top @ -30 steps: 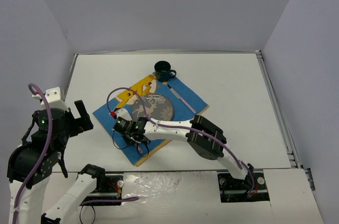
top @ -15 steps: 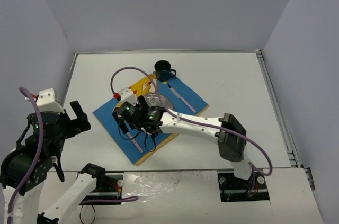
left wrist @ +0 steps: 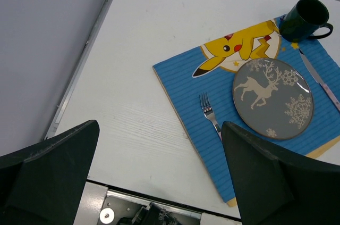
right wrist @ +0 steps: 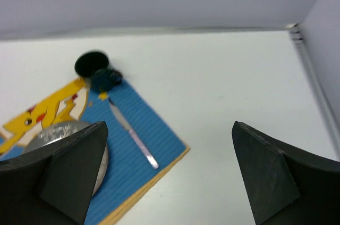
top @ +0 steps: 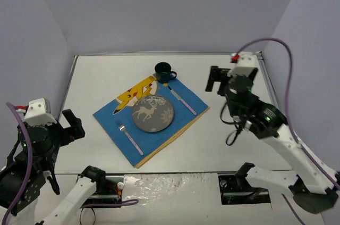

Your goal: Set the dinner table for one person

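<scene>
We find the white desk [top: 101,76] spanning the whole floor of the enclosure, from the arm bases at the near edge to the far wall, and carrying every item noted below.

At the near left, the left claw [top: 70,128] is raised above the desk's left edge. Its wrist view shows the claw [left wrist: 160,129] spread wide, with nothing between the fingers.

Left of centre lies a blue cartoon-print placemat [top: 109,116], turned diagonally on the desk. A fork [top: 129,139] lies on the mat's near-left part, just beside the plate and not touching it. The grey plate [top: 153,113], printed with a reindeer, sits in the middle of the mat. A dark mug [top: 163,71] stands upright at the mat's far corner. A knife [top: 183,101] lies on the mat to the right of the plate, apart from it.

At the right, the right claw [top: 215,78] is held above bare desk, well apart from the mat. Its wrist view shows the claw [right wrist: 170,129] likewise spread wide and holding nothing.
</scene>
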